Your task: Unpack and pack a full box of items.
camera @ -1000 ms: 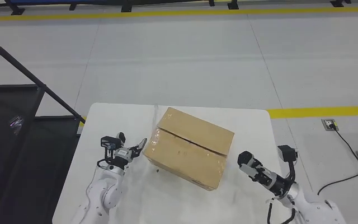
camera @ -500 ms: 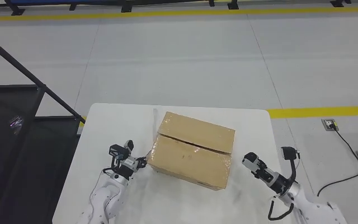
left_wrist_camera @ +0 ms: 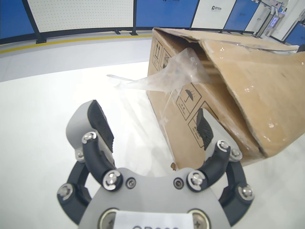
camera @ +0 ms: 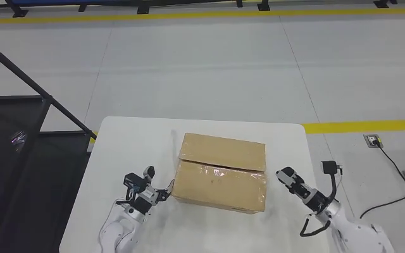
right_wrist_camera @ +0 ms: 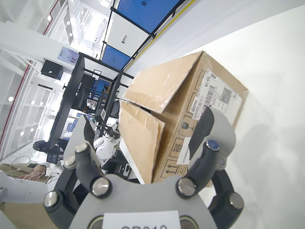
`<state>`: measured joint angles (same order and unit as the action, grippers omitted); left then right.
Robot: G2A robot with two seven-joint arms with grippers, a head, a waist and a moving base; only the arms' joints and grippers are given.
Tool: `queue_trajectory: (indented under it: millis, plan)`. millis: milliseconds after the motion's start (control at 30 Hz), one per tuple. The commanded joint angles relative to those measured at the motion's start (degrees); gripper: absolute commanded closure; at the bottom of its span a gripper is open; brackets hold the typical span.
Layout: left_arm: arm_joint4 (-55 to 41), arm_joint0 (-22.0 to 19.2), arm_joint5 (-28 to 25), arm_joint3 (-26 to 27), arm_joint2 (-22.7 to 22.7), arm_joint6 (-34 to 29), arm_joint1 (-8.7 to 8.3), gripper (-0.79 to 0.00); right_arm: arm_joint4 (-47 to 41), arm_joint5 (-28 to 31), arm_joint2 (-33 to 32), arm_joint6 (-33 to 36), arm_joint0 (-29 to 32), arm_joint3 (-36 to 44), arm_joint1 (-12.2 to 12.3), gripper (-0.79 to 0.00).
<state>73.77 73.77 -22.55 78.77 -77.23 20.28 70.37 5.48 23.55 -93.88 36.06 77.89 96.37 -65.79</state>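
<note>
Box (camera: 220,178) between left tool (camera: 164,191) and right tool (camera: 283,174)

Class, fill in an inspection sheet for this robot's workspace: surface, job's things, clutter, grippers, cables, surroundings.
Surface: white table, no spills seen.
Job's things: cardboard box, flaps down but gaping at one end; loose clear tape hangs off that end.
Clutter: small brown scrap at the box's foot.
Grippers: left gripper open, close beside the taped end; right gripper open, facing the opposite end.
Cables: floor socket with a cable, off the table.
Surroundings: yellow floor line; partition panels.
</note>
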Motion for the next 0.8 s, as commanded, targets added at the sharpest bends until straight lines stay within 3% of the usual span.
queue_trajectory:
  millis: [0,100,367,767]
  plan:
    - [-0.5,0.5,-1.4,0.5,-0.5,0.1,-0.16,-0.785,-0.2,-1.3,0.1,1.1,-2.2,-1.9,0.2,-0.785]
    - [-2.5,1.0,-1.3,1.1,-2.2,0.6,-0.33,-0.785,-1.9,-2.8,1.1,5.1,-5.6,-4.9,0.4,-0.785]
    - [-9.9,-0.1,-0.8,0.2,-5.4,-0.8,-0.37,-0.785,-7.7,1.8,3.8,17.5,-9.9,-9.0,1.1,-0.785]
    - [-10.9,-0.5,-1.3,1.4,-5.7,-2.3,-0.44,-0.785,-16.5,9.4,4.2,26.1,-8.4,-6.6,2.1,-0.785]
